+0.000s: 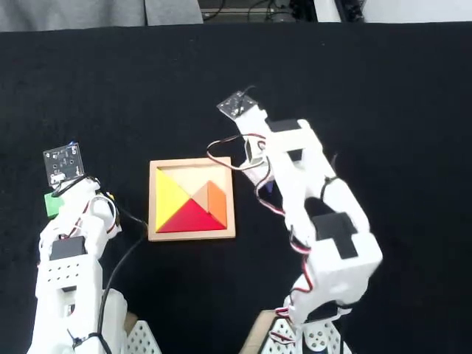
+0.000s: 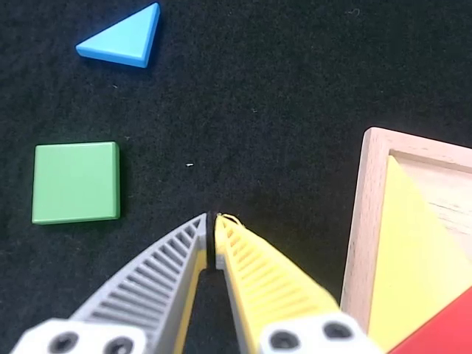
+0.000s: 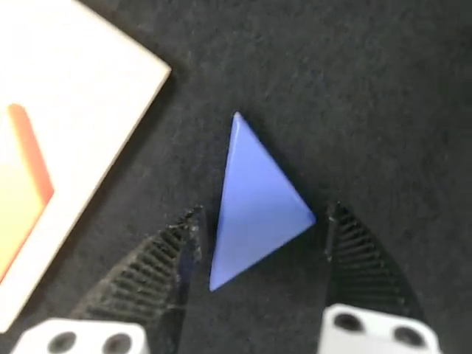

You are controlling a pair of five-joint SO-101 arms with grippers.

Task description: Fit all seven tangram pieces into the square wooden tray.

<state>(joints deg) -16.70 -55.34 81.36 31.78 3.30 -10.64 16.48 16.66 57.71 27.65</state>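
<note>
The square wooden tray lies mid-table and holds a yellow triangle, a red triangle and an orange piece. My right gripper is open and low over the cloth, just off the tray's rim. Its fingers straddle a small violet-blue triangle without touching it. My left gripper is shut on nothing, between a green square and the tray's corner. A light blue triangle lies beyond the green square.
Black cloth covers the table. The left arm stands left of the tray beside the green square. The right arm leans in from the tray's right side. Open cloth stretches behind the tray and at far right.
</note>
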